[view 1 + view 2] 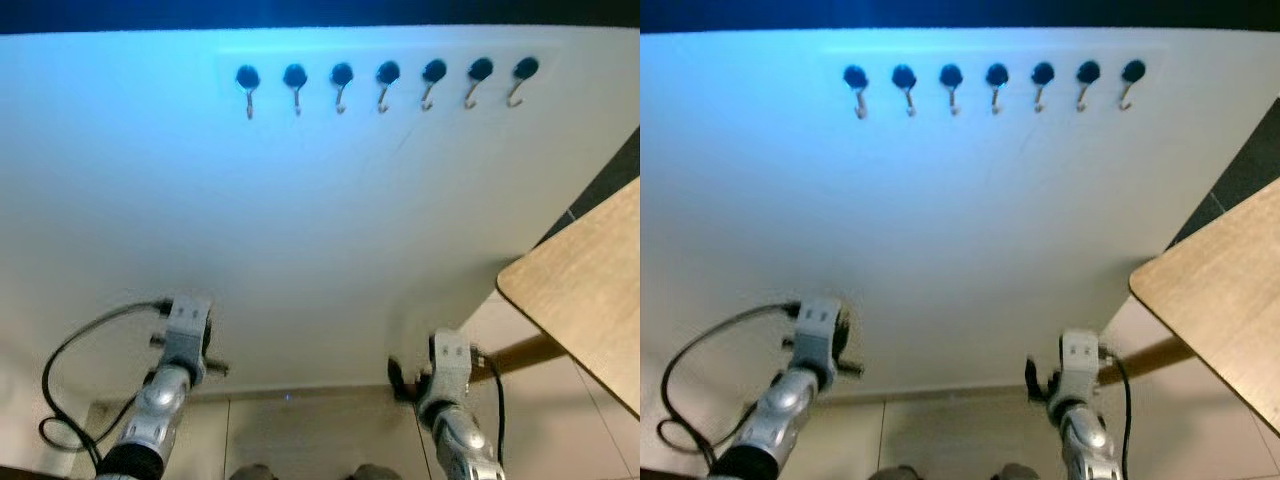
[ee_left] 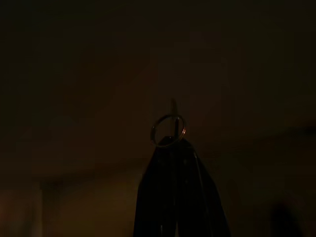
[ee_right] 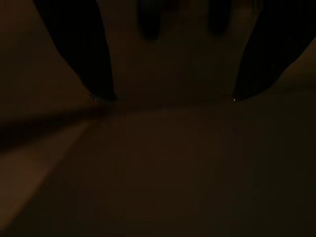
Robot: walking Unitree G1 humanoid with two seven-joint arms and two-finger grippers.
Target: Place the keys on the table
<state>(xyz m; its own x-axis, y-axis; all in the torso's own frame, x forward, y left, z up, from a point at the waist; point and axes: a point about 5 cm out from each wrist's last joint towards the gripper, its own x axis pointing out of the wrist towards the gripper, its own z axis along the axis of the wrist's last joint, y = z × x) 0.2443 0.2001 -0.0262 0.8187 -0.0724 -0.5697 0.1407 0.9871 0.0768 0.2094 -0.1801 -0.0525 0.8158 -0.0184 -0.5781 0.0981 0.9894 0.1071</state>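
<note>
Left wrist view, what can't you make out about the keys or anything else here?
- Left wrist view: a key ring pokes from the shut jaws; darkness hides any keys.
- Right wrist view: surroundings too dark to identify.
- Left eye view: table cut off by the picture's edge.
- Hooks too small to show detail.
</note>
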